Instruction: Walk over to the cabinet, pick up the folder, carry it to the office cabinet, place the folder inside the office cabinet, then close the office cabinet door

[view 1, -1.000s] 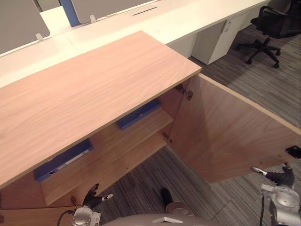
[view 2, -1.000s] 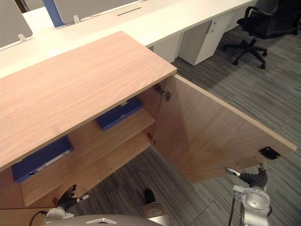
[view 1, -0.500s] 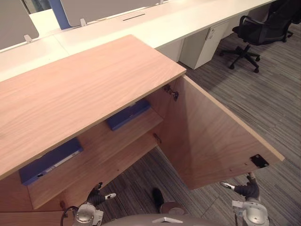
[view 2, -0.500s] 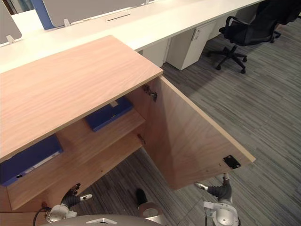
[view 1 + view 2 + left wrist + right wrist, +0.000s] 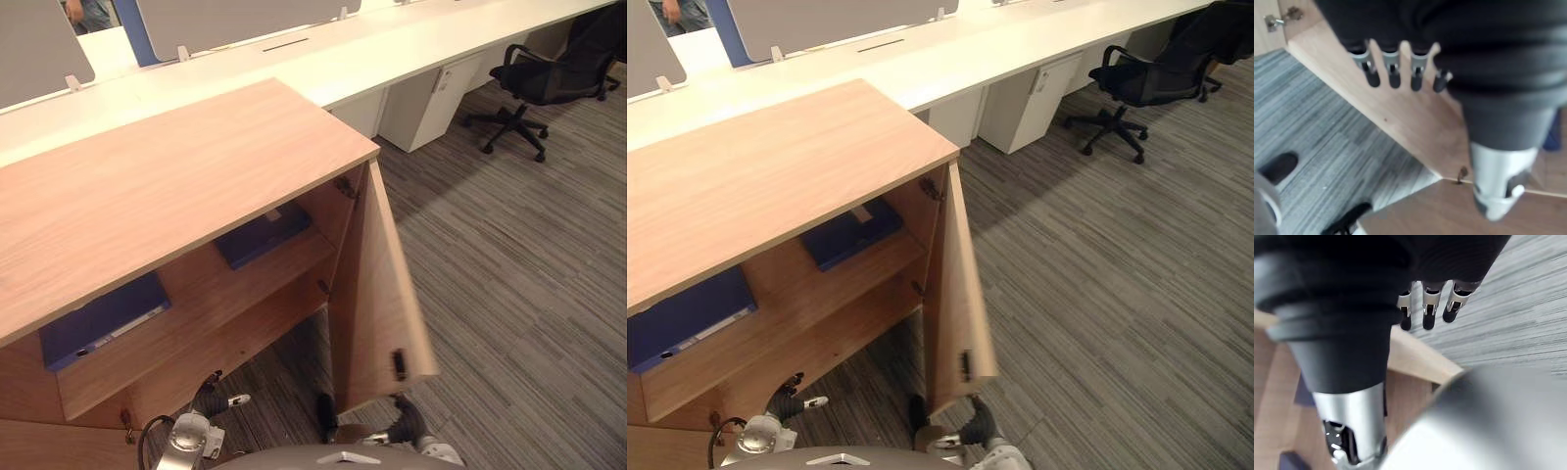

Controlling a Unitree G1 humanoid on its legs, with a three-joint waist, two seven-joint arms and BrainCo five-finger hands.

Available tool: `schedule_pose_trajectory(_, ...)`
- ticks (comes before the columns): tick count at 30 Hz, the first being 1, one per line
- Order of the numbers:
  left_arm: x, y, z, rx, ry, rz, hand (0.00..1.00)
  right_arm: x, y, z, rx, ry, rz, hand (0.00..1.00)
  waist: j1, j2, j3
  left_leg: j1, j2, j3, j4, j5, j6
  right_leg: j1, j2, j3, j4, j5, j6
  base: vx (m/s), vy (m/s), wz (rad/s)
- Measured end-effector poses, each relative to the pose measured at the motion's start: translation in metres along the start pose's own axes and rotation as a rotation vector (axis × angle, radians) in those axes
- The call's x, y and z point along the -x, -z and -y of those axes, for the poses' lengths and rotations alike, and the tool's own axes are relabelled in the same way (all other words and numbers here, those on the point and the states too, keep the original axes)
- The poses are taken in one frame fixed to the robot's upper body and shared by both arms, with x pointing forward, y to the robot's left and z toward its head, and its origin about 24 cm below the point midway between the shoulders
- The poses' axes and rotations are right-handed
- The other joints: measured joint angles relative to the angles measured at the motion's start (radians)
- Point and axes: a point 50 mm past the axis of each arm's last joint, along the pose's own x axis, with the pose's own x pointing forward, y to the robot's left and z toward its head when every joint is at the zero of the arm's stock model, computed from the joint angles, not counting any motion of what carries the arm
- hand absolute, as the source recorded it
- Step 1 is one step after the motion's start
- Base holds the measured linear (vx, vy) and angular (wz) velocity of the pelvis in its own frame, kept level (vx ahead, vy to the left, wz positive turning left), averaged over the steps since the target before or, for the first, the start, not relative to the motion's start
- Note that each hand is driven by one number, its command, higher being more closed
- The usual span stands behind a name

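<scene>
One wooden cabinet [image 5: 176, 166] is holding two blue folders: a left folder [image 5: 103, 321] and a right folder [image 5: 263, 235]. Two doors are hanging open. One black chair [image 5: 534, 83] is standing. Two hands are showing: left hand [image 5: 211, 401], right hand [image 5: 404, 429].

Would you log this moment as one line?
cabinet door half open | right hand open by lower corner | left hand open | folders inside

Long white desk [image 5: 333, 61], black office chair [image 5: 545, 80], grey striped carpet [image 5: 529, 255], grey partition screens [image 5: 230, 14]

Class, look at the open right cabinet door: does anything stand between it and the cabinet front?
Nothing visible stands between the door and the cabinet. Both blue folders lie back on the shelf, and the left hand hangs low, further left.
</scene>
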Motion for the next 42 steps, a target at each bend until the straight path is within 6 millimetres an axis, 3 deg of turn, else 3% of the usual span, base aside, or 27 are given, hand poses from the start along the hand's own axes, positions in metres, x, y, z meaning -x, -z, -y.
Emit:
schedule_pose_trajectory(3, 0.001, 0.002, 0.001, 0.003, 0.003, -0.007, 0.0, -0.009, 0.002, 0.01, 0.023, 0.039, -0.006, 0.0, 0.024, -0.001, -0.008, 0.0, -0.002, -0.002, 0.0, 0.0, 0.0, 0.001, -0.001, -0.001, 0.0, 0.006, 0.009, -0.01, 0.02, 0.06)
schedule_pose_trajectory(4, 0.001, 0.003, 0.001, 0.002, 0.002, -0.009, 0.0, -0.012, 0.015, 0.023, 0.034, 0.085, -0.064, 0.0, 0.037, -0.003, -0.009, 0.0, -0.004, -0.003, 0.0, -0.002, 0.002, 0.002, -0.004, -0.002, 0.0, 0.006, 0.01, 0.0, 0.035, 0.06)
schedule_pose_trajectory(7, 0.003, 0.007, -0.001, 0.0, -0.001, -0.019, 0.0, -0.008, 0.046, 0.044, 0.037, 0.186, -0.219, 0.0, 0.038, -0.006, -0.01, 0.001, -0.008, -0.008, 0.001, -0.007, 0.01, 0.007, -0.009, -0.006, 0.001, 0.003, 0.016, 0.0, 0.056, 0.05)
schedule_pose_trajectory(9, 0.003, 0.008, -0.004, -0.006, -0.007, -0.021, 0.0, 0.006, 0.079, 0.06, 0.025, 0.263, -0.388, 0.0, 0.036, -0.006, -0.01, 0.002, -0.014, -0.025, 0.001, -0.01, 0.014, 0.016, -0.018, -0.021, 0.001, -0.005, 0.025, 0.01, 0.057, 0.19)
schedule_pose_trajectory(13, 0.003, 0.01, -0.011, -0.017, -0.021, -0.026, 0.0, 0.018, 0.101, 0.067, 0.003, 0.306, -0.519, 0.0, 0.04, -0.01, -0.014, 0.005, -0.021, -0.04, -0.001, -0.011, 0.02, 0.024, -0.028, -0.038, 0.002, -0.011, 0.03, 0.02, 0.049, 0.14)
schedule_pose_trajectory(19, 0.003, 0.01, -0.014, -0.022, -0.027, -0.026, 0.0, 0.009, 0.098, 0.056, -0.057, 0.311, -0.532, 0.0, 0.045, -0.014, -0.022, 0.002, -0.043, -0.111, -0.002, -0.003, 0.034, 0.039, -0.058, -0.102, 0.031, -0.034, 0.038, 0.0, 0.032, 0.35)
schedule_pose_trajectory(26, 0.005, 0.018, -0.016, 0.006, -0.06, -0.058, 0.0, -0.026, 0.065, 0.024, -0.08, 0.2, -0.417, 0.0, 0.078, -0.018, -0.037, 0.001, -0.066, -0.179, -0.021, 0.019, 0.055, 0.065, -0.08, -0.17, 0.028, -0.044, 0.047, -0.02, 0.001, 0.29)
schedule_pose_trajectory(34, 0.01, 0.028, -0.02, 0.095, -0.142, -0.093, 0.0, -0.034, 0.057, 0.012, -0.075, 0.155, -0.399, 0.0, 0.101, -0.034, -0.04, 0.016, -0.083, -0.218, -0.028, 0.029, 0.069, 0.094, -0.099, -0.203, 0.033, -0.049, 0.051, -0.04, 0.005, 0.16)
schedule_pose_trajectory(41, 0.008, 0.025, -0.029, 0.163, -0.197, -0.09, 0.0, -0.042, 0.052, 0.01, -0.061, 0.134, -0.391, 0.0, 0.102, -0.065, -0.006, -0.062, -0.104, -0.3, 0.034, 0.033, 0.076, -0.017, -0.133, -0.185, 0.259, -0.172, 0.059, -0.08, -0.017, 0.35)
schedule_pose_trajectory(42, 0.007, 0.024, -0.029, 0.174, -0.203, -0.087, 0.0, -0.041, 0.053, 0.009, -0.062, 0.131, -0.398, 0.0, 0.107, -0.057, -0.002, -0.07, -0.104, -0.324, 0.038, 0.034, 0.074, -0.016, -0.135, -0.197, 0.268, -0.177, 0.062, -0.03, -0.028, 0.69)
